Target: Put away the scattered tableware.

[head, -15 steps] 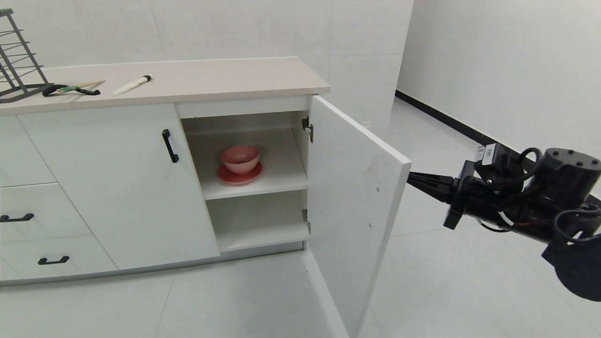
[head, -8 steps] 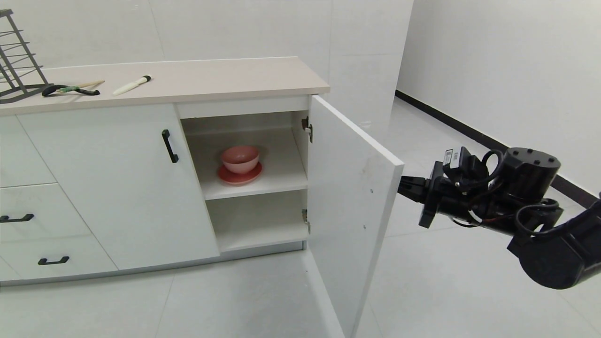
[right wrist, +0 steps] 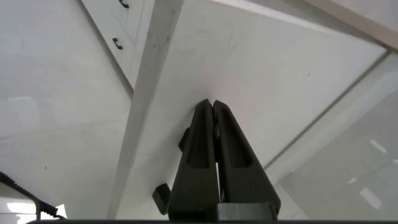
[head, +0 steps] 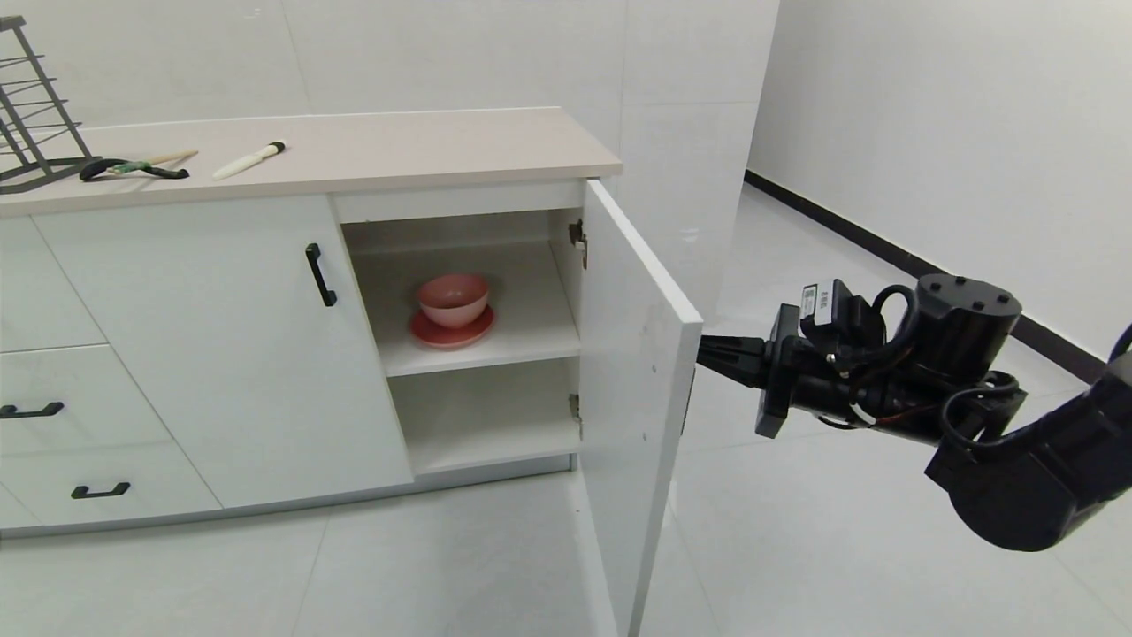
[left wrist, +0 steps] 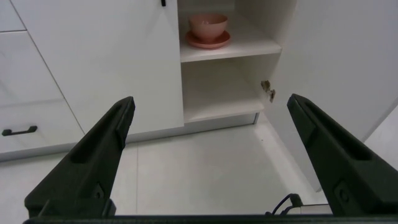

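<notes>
Utensils (head: 133, 166) lie on the counter (head: 424, 146) at upper left, not yet stowed. Left of centre, the bowl (head: 453, 299) sits on its plate (head: 451, 333) on the upper shelf. At centre the door (head: 632, 372) stands half open. At right, my right gripper (head: 703, 345) has its fingers pressed together, holding nothing, tips against the door's outer face. I judge the step is closing it: push slowly, square to the panel, near the free edge, so the tips don't slip. My left gripper (left wrist: 211, 102) is spread wide, empty.
</notes>
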Robot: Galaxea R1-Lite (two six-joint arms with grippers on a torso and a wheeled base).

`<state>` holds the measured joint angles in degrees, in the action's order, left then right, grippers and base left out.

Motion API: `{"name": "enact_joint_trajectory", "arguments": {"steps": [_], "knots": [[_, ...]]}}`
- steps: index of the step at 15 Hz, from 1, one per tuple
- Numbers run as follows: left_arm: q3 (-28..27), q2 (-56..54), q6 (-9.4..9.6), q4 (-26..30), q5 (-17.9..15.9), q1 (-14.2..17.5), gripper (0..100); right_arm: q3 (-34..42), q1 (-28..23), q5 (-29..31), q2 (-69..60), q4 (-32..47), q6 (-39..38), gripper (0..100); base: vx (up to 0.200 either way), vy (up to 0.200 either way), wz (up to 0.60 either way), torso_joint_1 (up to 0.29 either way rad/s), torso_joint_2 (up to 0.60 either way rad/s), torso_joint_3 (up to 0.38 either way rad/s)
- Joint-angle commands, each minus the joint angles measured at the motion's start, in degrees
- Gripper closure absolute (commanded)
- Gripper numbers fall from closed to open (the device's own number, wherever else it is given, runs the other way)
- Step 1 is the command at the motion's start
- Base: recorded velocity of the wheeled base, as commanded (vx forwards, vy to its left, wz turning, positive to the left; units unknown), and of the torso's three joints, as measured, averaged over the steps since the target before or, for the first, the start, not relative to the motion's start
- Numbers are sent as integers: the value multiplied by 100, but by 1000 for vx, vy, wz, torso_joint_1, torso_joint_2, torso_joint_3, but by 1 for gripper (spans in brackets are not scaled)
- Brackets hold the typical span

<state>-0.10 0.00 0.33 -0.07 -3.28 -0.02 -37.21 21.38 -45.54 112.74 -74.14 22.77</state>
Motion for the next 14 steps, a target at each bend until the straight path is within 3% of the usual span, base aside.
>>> {"name": "enact_joint_trajectory", "arguments": {"steps": [1, 3, 14], "knots": [[1, 0, 2, -1, -6, 2, 0, -164, 340, 28, 20, 32, -10, 100, 0, 0, 0, 0, 0, 0], [1, 0, 2, -1, 3, 2, 0, -375, 622, 116, 213, 75, -54, 100, 0, 0, 0, 0, 0, 0], [1, 0, 37, 7, 12, 2, 0, -1483, 1131, 248, 996, 75, -141, 100, 0, 0, 0, 0, 0, 0]]}}
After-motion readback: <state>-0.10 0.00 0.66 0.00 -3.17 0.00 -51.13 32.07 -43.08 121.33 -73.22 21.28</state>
